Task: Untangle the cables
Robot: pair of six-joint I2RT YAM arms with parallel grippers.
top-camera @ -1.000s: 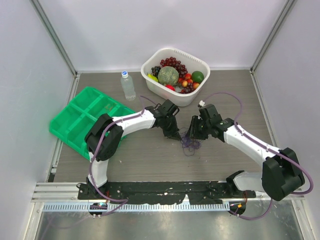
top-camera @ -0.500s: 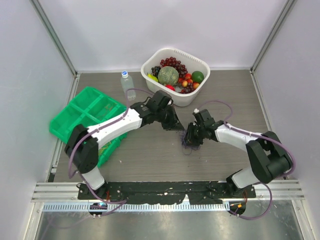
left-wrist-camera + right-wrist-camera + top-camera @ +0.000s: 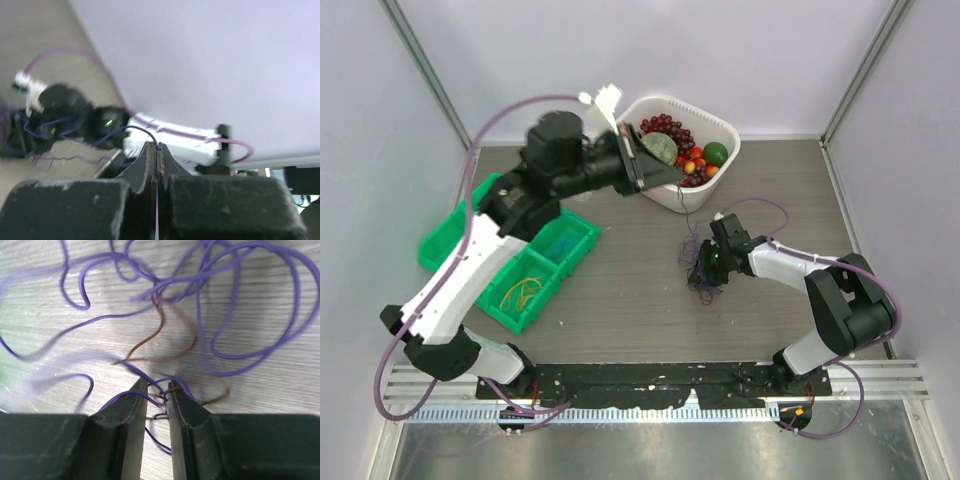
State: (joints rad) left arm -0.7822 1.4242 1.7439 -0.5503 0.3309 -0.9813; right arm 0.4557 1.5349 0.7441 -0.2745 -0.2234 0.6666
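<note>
Your right fingers are standing a narrow gap apart, straddling a few crossing wires without visibly clamping any. The cables are lying in a loose knot on the table, right under that right gripper. They are looking light, limp and springy, so a hard pull is likely dragging the whole bunch. Take one wire at an outer loop or free end, away from the crossings. A yellow loop is sitting apart in the green tray. Farther back, your left gripper is hanging high beside the white basket, jaws pressed together on one thin purple strand trailing down toward the bunch.
</note>
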